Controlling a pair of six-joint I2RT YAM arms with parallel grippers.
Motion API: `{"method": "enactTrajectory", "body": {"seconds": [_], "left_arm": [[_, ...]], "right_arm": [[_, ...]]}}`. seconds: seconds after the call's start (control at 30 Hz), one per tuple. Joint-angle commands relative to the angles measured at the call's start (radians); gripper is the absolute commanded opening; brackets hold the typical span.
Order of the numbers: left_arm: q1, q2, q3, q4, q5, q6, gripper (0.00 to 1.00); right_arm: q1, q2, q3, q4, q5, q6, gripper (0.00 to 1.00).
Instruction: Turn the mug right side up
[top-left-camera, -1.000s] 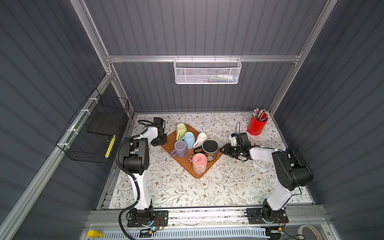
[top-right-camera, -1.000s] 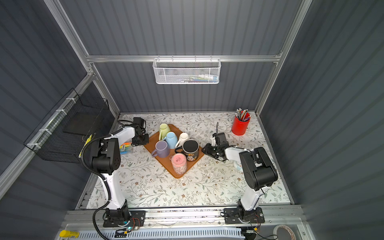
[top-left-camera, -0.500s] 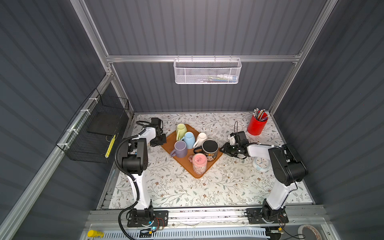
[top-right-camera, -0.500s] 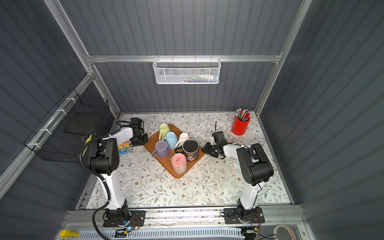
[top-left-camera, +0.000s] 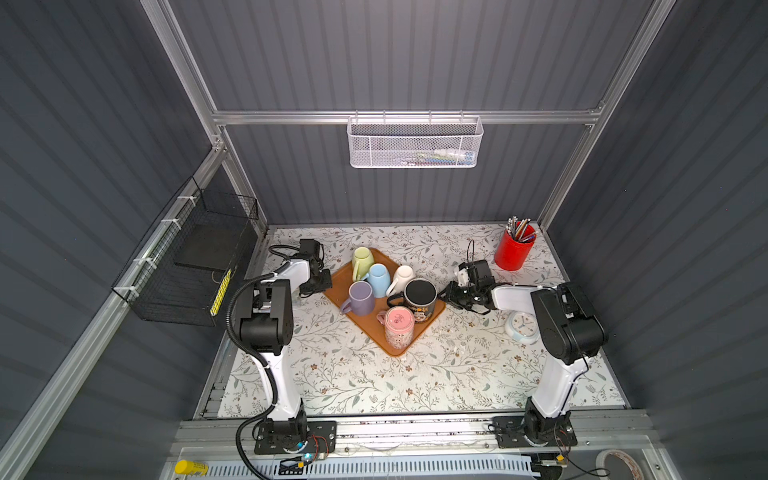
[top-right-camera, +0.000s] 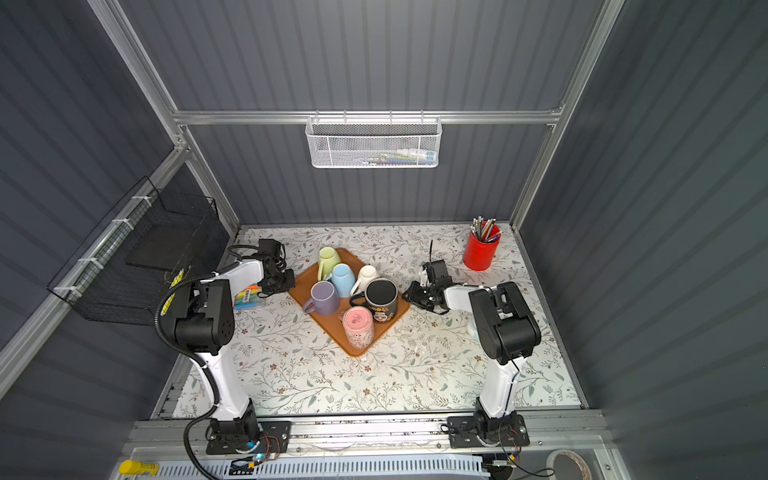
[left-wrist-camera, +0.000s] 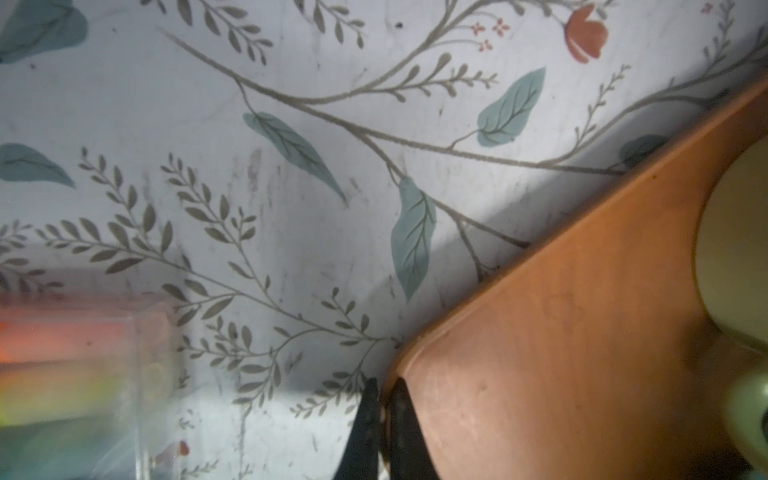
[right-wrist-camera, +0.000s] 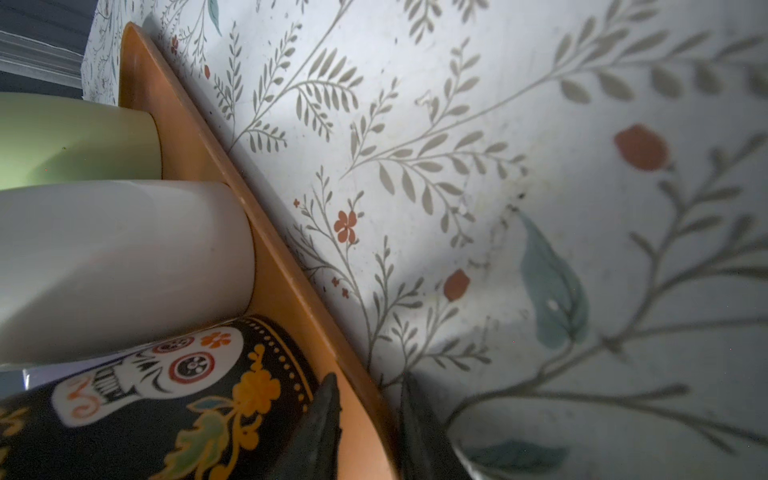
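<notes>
A robot lab booth: grey ribbed walls (top-left-camera: 415, 62), aluminium frame (top-left-camera: 399, 117), arms (top-left-camera: 274, 374) bolted to a rail (top-left-camera: 415, 432) along the bench's (top-left-camera: 374, 382) front edge.

The floral table (top-left-camera: 374, 374) bears an orange tray (top-left-camera: 368, 323), a red pen cup (top-left-camera: 514, 251), a small clock (top-left-camera: 521, 326), a marker pack (top-right-camera: 248, 297).

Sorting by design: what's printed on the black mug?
Black mug: white skull, orange flowers; right wrist view.

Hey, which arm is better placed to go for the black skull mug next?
Probably right: the right gripper straddles the tray edge right beside the black mug; the left gripper is pinching the tray's far corner, by the green mug.
</notes>
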Motion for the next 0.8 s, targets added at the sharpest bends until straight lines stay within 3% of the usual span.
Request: {"method": "enactTrajectory", "body": {"seconds": [0.0, 0.57, 0.77], "left_arm": [[-0.004, 0.057, -0.061, -0.004, 0.037, -0.063, 0.01], [-0.005, 0.023, -0.121, 0.036, 0.047, -0.092, 0.0], [-0.005, 0.018, -0.129, 0.04, 0.052, -0.096, 0.0]], "right_arm": [[0.008, 0.036, -0.006, -0.045, -0.007, 0.004, 0.25], [0.025, -0.033, -0.059, -0.103, 0.04, -0.016, 0.27], [0.036, -0.013, -0.046, -0.104, 0.044, -0.01, 0.21]]}}
